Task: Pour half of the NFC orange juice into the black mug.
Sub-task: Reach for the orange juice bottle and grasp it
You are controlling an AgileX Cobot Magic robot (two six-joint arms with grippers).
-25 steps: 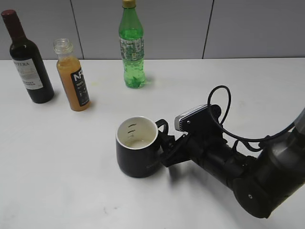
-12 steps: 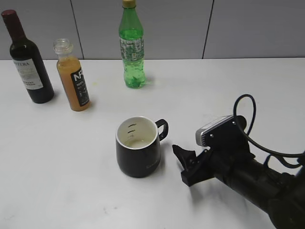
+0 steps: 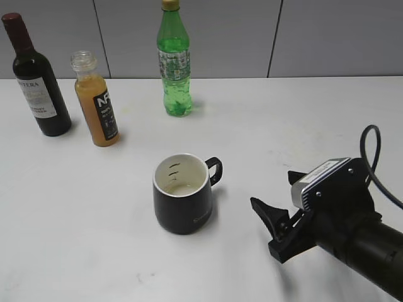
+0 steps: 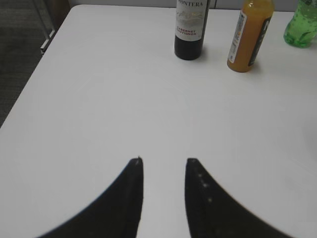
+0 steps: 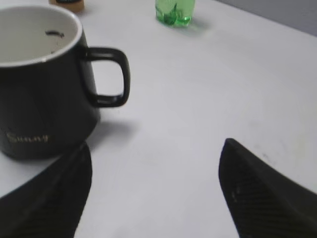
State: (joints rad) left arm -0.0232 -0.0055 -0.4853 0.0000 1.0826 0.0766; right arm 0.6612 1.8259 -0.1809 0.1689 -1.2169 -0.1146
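The NFC orange juice (image 3: 96,104) stands capless and upright at the back left of the table; it also shows in the left wrist view (image 4: 249,37). The black mug (image 3: 182,201) stands mid-table with its handle to the right, and it fills the upper left of the right wrist view (image 5: 39,99). My right gripper (image 3: 272,189) is open and empty, low over the table, well to the right of the mug's handle (image 5: 157,144). My left gripper (image 4: 165,160) is open and empty above bare table, far from the bottles. It is out of the exterior view.
A dark wine bottle (image 3: 41,88) stands left of the juice (image 4: 190,29). A green soda bottle (image 3: 174,63) stands at the back centre (image 5: 174,10). The table's left edge (image 4: 39,74) drops to the floor. A grey wall panel closes the back.
My right gripper let go of the mug's handle and drew back to the right and toward the front. The mug and bottles have not moved.
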